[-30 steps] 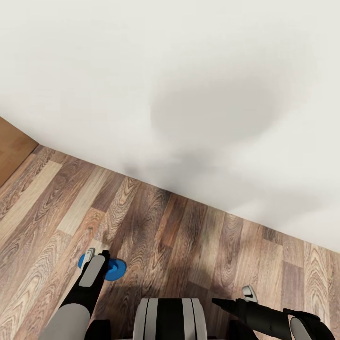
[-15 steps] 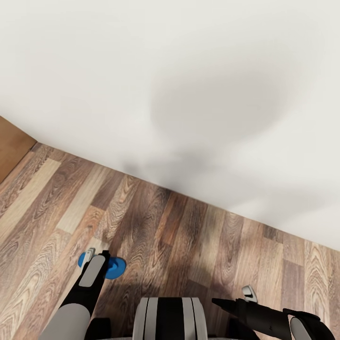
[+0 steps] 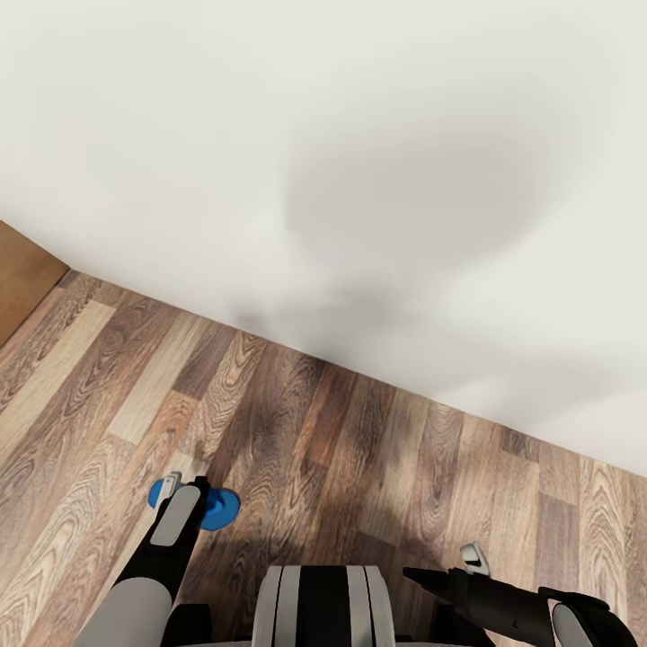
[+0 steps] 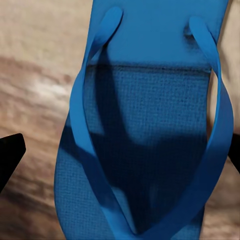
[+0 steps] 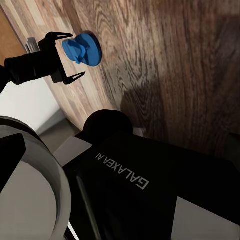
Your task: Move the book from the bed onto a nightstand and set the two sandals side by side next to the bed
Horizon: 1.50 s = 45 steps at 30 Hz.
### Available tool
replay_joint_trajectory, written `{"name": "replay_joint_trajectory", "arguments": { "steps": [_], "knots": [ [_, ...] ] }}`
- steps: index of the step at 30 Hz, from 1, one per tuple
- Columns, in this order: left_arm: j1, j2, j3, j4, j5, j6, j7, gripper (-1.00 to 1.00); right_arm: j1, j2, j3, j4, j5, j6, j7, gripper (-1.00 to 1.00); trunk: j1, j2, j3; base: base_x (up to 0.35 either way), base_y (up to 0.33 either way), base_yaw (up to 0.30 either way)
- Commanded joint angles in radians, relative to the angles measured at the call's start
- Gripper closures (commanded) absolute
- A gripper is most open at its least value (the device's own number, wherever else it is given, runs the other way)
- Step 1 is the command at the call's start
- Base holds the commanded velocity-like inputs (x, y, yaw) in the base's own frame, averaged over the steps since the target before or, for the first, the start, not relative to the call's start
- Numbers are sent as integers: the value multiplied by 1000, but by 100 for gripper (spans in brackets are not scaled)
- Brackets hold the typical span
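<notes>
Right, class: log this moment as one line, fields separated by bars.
left pincer: open astride blue sandal | right pincer: state unclear | floor: wood planks | ahead: white wall

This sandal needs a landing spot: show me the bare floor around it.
Bare floor stretches from the sandal to the wall, and across to the right gripper. Crowded: under the left gripper with open jaws, and near the robot's trunk.

Illumination is even and diffuse, with no glare. A broad, soft grey shadow lies on the white wall (image 3: 404,189) and runs down onto the wood floor (image 3: 314,431). The head view is sharp. In the left wrist view the blue sandal (image 4: 150,140) shows a hard-edged dark shadow band across its sole; the floor behind it is blurred.
</notes>
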Motion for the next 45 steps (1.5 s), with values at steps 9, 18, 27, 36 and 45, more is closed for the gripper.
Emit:
{"name": "replay_joint_trajectory", "arguments": {
  "steps": [9,18,27,36,45],
  "knots": [
    [0,0,-10,0,11,-8,0,-100,0,0,-1,0,1,4,4,-100,0,0,-1,0,0,0],
    [0,0,-35,0,12,-8,0,100,0,0,-1,0,1,4,4,-100,0,0,-1,0,0,0],
    [0,0,-46,0,12,-8,2,100,0,0,-1,0,1,4,4,-100,0,0,-1,0,0,0],
    [0,0,-45,0,11,-8,2,100,0,0,-1,0,1,4,4,-100,0,0,-1,0,0,0],
    [0,1,-45,-2,10,-8,6,100,0,-1,-1,-1,1,4,4,-100,-2,1,15,0,0,0]
  ]
}}
